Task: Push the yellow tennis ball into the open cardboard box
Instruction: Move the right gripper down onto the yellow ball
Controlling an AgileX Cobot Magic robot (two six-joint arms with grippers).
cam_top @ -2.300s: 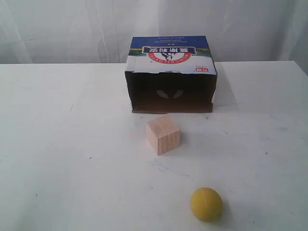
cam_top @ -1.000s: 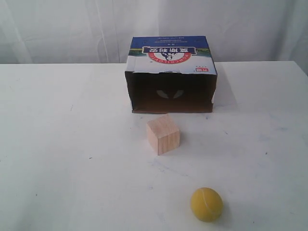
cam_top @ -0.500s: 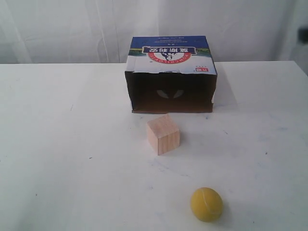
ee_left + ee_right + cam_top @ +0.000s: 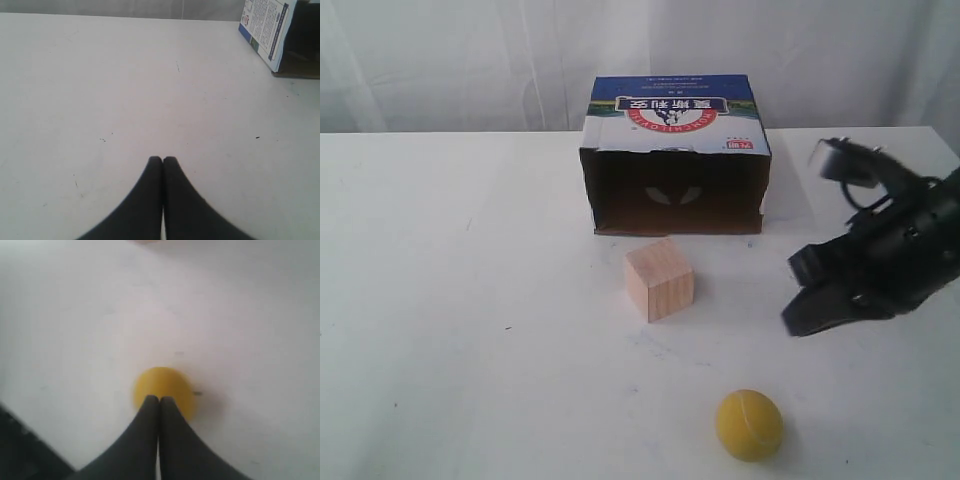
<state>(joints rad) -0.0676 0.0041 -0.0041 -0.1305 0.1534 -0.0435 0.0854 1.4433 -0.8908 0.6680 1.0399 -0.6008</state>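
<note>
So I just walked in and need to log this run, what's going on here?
The right arm, jaws shut, hangs above the white table and points toward the mustard-yellow fuzzy tennis ball, apparently not touching it. The ball lies well outside the open blue-and-white printed cardboard box, with a pale wooden cube standing roughly between them. The left arm, jaws shut too, is over bare table well away from the box.
</note>
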